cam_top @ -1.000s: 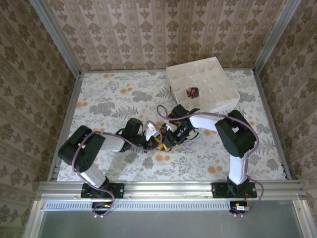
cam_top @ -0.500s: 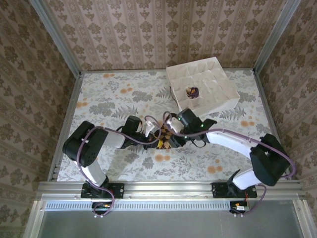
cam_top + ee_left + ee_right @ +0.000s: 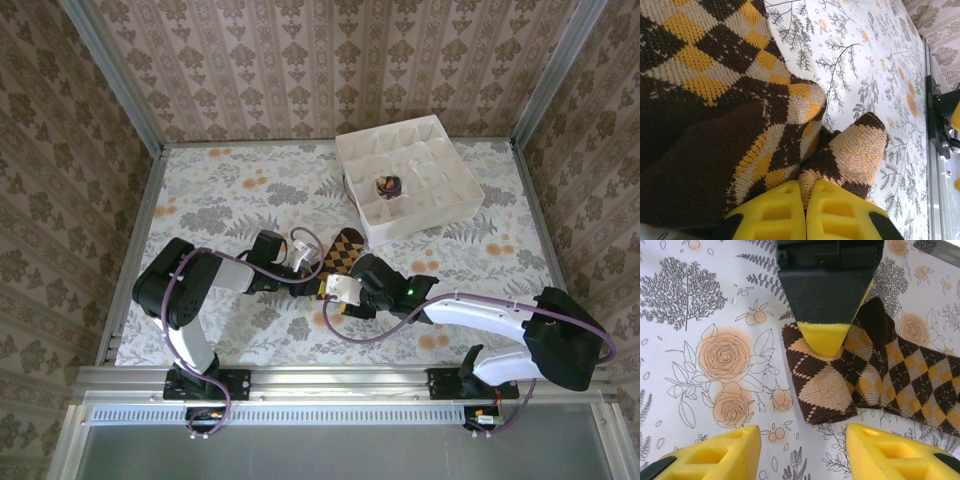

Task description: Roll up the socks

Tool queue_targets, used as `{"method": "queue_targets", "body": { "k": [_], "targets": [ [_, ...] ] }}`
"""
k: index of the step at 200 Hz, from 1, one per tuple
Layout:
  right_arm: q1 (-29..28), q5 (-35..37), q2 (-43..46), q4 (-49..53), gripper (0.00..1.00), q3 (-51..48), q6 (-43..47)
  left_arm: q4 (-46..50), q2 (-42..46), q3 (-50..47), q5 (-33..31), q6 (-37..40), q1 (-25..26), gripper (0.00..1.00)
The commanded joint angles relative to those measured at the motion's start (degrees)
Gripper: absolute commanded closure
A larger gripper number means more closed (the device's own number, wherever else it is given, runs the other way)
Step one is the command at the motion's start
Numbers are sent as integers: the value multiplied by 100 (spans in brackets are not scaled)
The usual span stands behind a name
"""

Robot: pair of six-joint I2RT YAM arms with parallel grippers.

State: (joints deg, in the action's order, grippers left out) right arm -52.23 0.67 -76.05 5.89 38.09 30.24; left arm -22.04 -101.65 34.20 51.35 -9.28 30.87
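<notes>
Patterned wallpaper walls [image 3: 300, 70] close in three sides of the cell, with grey metal posts [image 3: 110, 70] running up the corners. Down on the table [image 3: 200, 215], a pale cloth printed with grey leaves and orange roses covers the whole surface, and a metal rail [image 3: 340, 378] runs along the near edge. At the back, just right of centre, sits a white divided box [image 3: 425, 218], set at an angle. The purple sock [image 3: 387, 185] is in it, balled up in one compartment near the box's middle.

On to centre table: the brown sock [image 3: 343, 252] lies on the cloth, its diamond checks facing up and one end folded over on itself. The left gripper [image 3: 805, 200] has its yellow fingers pressed together, pinching that folded end. The right gripper [image 3: 802, 440] is just beside the cuff, jaws standing well apart over bare cloth and gripping nothing.
</notes>
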Motion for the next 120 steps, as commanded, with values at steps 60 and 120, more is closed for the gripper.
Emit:
{"method": "queue_targets", "body": {
  "k": [60,120],
  "targets": [
    [-112,586,-664,-1024,48,-137,998,690,-571,17,-374,-39,-169,100],
    [-118,892,-1345,-1370,48,56,1246,678,-650,43,-231,-69,-222,100]
  ]
}}
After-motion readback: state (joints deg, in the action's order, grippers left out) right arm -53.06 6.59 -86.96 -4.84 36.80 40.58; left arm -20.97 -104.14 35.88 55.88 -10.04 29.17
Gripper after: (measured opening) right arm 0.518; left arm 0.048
